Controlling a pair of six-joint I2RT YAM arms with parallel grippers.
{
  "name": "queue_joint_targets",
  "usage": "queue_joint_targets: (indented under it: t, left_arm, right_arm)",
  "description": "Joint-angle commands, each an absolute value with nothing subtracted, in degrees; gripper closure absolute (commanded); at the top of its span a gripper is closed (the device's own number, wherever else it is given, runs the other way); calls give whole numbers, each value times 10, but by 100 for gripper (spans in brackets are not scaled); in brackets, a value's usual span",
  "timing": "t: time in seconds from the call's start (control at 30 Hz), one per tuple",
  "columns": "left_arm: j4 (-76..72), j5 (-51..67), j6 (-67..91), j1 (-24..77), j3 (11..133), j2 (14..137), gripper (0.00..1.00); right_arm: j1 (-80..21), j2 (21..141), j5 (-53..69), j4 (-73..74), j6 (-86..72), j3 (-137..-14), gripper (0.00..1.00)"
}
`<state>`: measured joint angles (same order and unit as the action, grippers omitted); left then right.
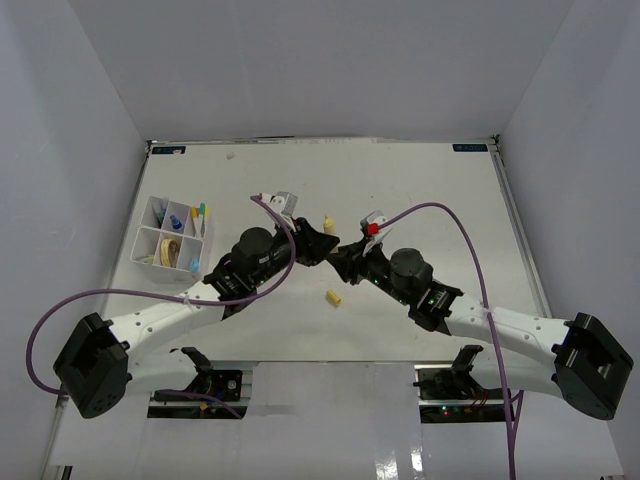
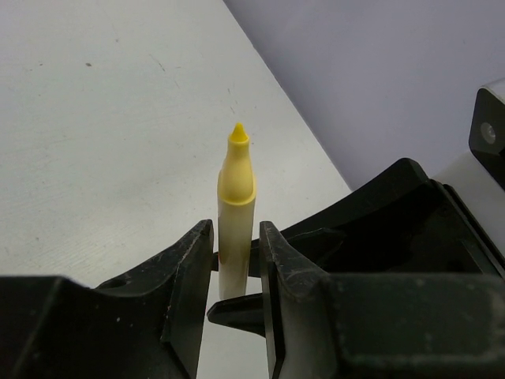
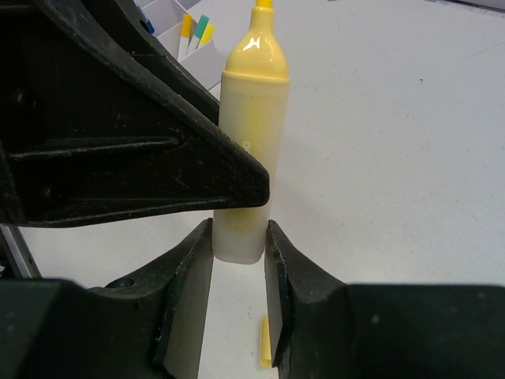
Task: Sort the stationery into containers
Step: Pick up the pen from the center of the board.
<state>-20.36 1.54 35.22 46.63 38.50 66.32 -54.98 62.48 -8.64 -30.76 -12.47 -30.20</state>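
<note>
Yellow at its bare tip and cream along the barrel, an uncapped marker (image 2: 235, 181) was held clear of the table near its middle, where the two arms met nose to nose. The right fingers (image 3: 189, 276) were clamped on the butt end of the barrel, both pads flat against it. The left fingers (image 2: 189, 260) flanked the same barrel farther along, toward the tip. They sat tight beside it, but whether they pressed on it or merely bracketed it could not be told from either wrist view.

The marker's long axis stood roughly upright between the grippers, its tip aimed up away from the table. The divided white tray (image 1: 137, 250) stood well apart from it, close to the left edge and toward the far-left corner. Several pens were already upright in its far compartments and a tape ring lay in a near one. A small yellow piece (image 1: 333, 296), perhaps the marker's cap, lay loose on the table just nearer than the meeting point.

The tray lay to the left of the marker, so the left arm was the nearer one and looked the natural carrier. Judged from this, the next move turned on one set of fingers taking sole hold, then the barrel travelling leftward and being stood tip-up in a compartment.
</note>
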Motion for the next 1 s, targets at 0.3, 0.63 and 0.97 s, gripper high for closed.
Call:
queue_joint_targets:
  t: [0.3,0.63,0.97]
  left_arm:
    - [-279,17,358,468,373,681,59]
    - [-294,14,355,468,368,689,74]
    - [-274,9,331,468,362,667,100]
  right_arm:
    - [-552,622,-67,-364,-154,-310,87]
    - [-551,629,-64,-367,-164,-313,86]
    - [-551,620,-69,-345,-157,-306,56]
